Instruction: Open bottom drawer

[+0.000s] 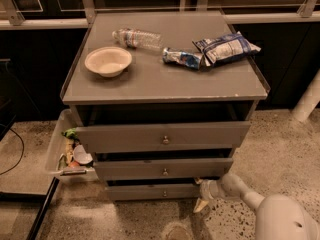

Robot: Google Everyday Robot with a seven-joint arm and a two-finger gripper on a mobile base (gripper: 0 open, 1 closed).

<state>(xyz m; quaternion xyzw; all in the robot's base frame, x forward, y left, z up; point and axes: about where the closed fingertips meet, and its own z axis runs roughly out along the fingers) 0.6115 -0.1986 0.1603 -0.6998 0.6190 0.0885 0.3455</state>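
Observation:
The grey cabinet has three drawers. The bottom drawer (155, 192) is the lowest and narrowest, with a small round knob (165, 193) at its centre; its front stands out only slightly. My gripper (202, 196) reaches in from the lower right on a white arm (240, 190) and sits at the right end of the bottom drawer's front, to the right of the knob. The top drawer (162, 136) and middle drawer (162, 168) stand slightly out.
On the cabinet top lie a white bowl (108, 60), a plastic bottle (136, 37), a drinks can and a snack bag (210, 51). A white bin (67, 151) with rubbish hangs on the cabinet's left side. The floor is speckled stone. A white post (307, 101) stands at the right.

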